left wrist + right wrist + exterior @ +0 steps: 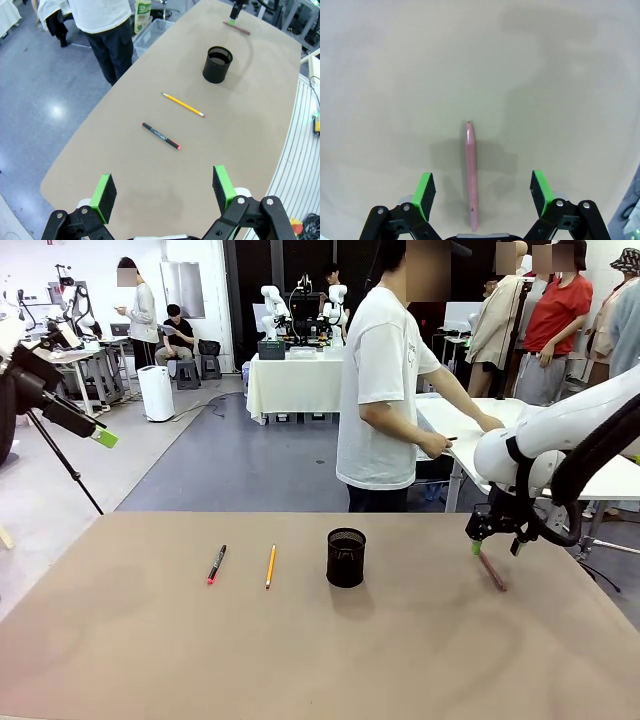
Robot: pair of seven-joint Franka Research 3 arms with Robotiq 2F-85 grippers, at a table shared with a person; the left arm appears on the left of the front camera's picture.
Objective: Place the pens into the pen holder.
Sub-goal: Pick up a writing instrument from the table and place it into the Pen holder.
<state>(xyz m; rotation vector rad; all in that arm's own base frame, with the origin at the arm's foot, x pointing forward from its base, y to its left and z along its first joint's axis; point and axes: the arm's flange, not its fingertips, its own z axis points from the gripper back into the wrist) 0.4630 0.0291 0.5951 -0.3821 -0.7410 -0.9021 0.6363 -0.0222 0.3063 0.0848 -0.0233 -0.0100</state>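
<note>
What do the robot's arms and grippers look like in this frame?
The right arm is glossy white with rounded joints, and a thick black cable loops beside it. The right gripper and left gripper match: black linked fingers with silver pivot bolts, each tipped by a flat bright-green pad.

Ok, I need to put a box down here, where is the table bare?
The near half of the table is bare, as is the left end beyond the black pen. Crowded strip: pencil, holder, pink pen under the right hand.
</note>
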